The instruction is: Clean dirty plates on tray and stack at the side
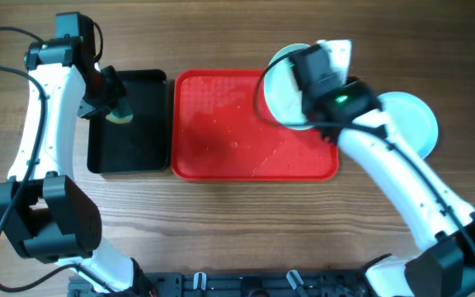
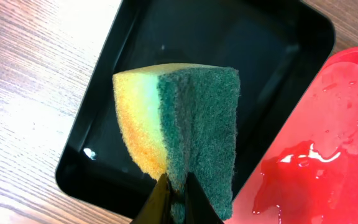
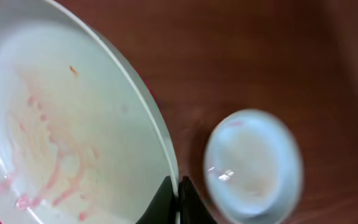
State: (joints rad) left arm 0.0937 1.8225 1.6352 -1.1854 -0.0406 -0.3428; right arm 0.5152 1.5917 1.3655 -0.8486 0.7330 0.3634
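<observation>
We judge the step in hand to be the scrubbing of one plate, with the two arms not yet brought together. The right fingers (image 3: 166,194) are pressed onto the rim of a pale plate (image 3: 73,143), pinching its edge between them. The plate spreads away to one side of them with its dished face toward the wrist camera. Pink-brown smears show across that face, so we take it as not yet clean. From overhead this plate sits at the far right corner of the red tray (image 1: 221,124), whether lifted or resting we cannot tell. Past the fingers on the other side, well apart from the held rim, a second plate (image 3: 253,165) lies on the wooden surface (image 1: 221,223). We read that as the start of the stack. The left fingers (image 2: 164,194) are closed on a yellow-and-green sponge (image 2: 185,130), which stands up beyond their tips over the black tray (image 2: 278,56). The wet red tray lies just beside it. Next, we think, sponge and plate must meet over the red tray, green face against the smears. The right fingers need a firm hold, since a wet rim could slip under the rubbing.
</observation>
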